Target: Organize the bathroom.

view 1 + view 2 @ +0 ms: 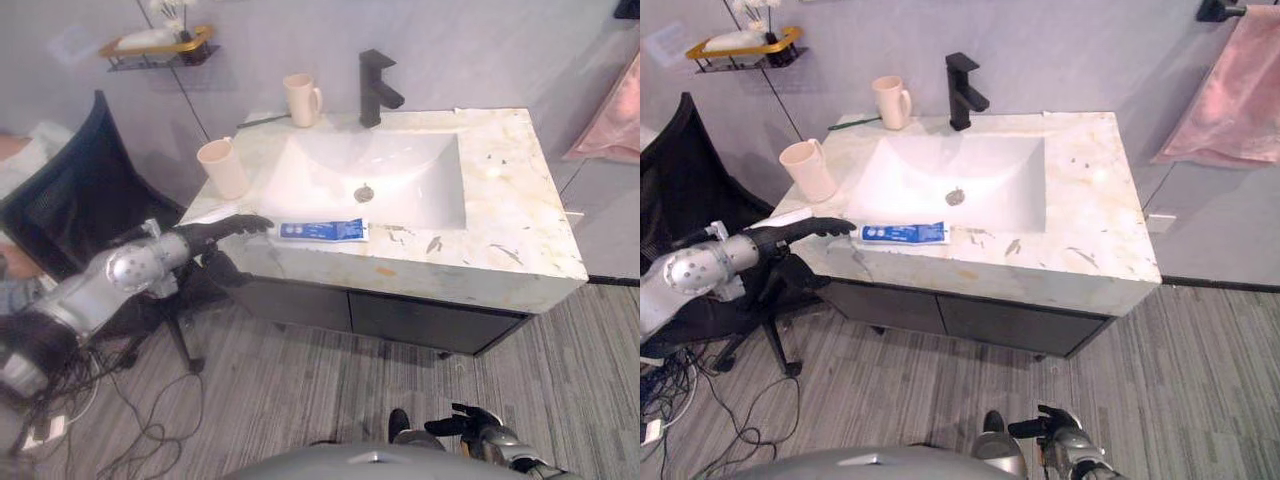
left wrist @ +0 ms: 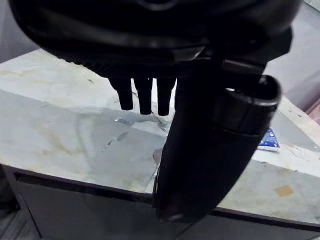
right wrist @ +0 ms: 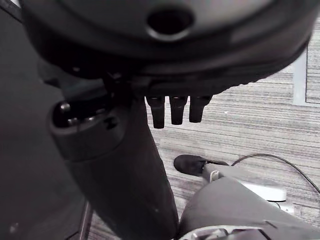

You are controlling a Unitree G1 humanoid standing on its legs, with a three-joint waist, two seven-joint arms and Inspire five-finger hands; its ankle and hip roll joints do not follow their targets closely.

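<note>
On the marble counter I see two beige mugs, one flat blue tube; my left hand lies open, right hand relaxed.

Both eye views look steeply down from the head onto the same marble vanity top and sink, slightly offset sideways, while the left wrist view peers past its hand close along that counter's front edge and the right wrist view faces the striped floor.
</note>
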